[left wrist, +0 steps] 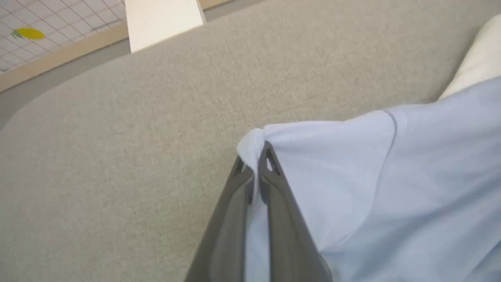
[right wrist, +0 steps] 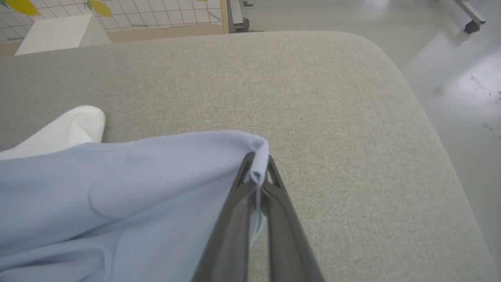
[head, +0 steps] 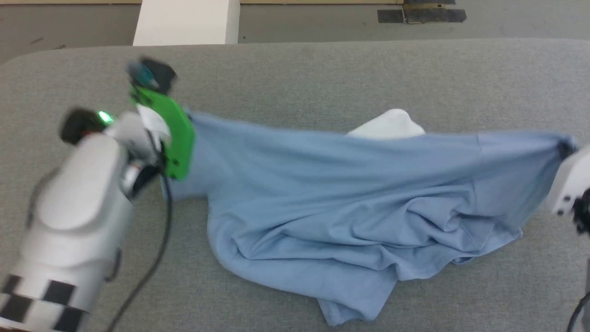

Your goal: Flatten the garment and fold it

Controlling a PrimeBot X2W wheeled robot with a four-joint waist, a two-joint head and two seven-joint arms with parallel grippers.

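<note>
On grey table (head: 322, 69), blue garment (head: 345, 193) stretched, left fingers (left wrist: 282, 207) and right fingers (right wrist: 282, 223) pinching its ends, perhaps sleeves.

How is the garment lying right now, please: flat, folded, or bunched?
Bunched, not flat. The garment is stretched along its top edge between the left gripper and right gripper, its lower part heaped in wrinkles.

I see the shirt (head: 350, 193) as soft matt cloth, finely knit. The table (head: 322, 74) wears a coarser grey weave, also matt. The left gripper (left wrist: 254, 158) fingers (left wrist: 283, 219) look like dull dark plastic. The floor (right wrist: 450, 58) shines.
</note>
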